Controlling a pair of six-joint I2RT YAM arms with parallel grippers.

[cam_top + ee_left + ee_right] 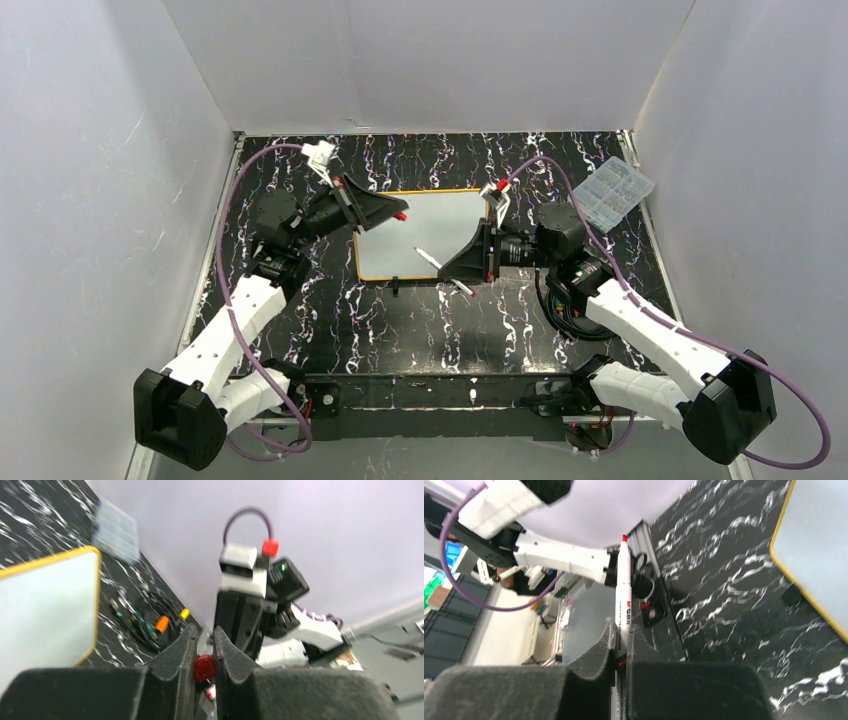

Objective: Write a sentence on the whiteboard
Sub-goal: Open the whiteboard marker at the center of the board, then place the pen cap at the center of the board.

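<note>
- The whiteboard [415, 240] lay flat at the middle of the black marbled tabletop [400, 330], its face plain white inside the orange-yellow frame.
- Only the top view showed the whole board. The left wrist view caught just two rounded corners [45, 610], and the right wrist view another corner [819, 540] with a black clip foot [791, 597] beside it.
- The left pincer [392, 213] hung over the board's far left corner. Its wrist view showed it clenched on a small red cap [204, 667], a mere red speck from above.
- The right pincer [447, 276] sat at the board's near right corner, grasping a white marker [428, 258] that slanted across the board's near edge.
- The right wrist view showed that marker [624, 595] squeezed between the foam fingers [599, 650], its red tip pointing away from the pincer.
- A clear compartment box [612, 192] rested at the tabletop's far right, well apart from the board. The left wrist view showed it blurred [117, 530], and what its compartments held could not be told.
</note>
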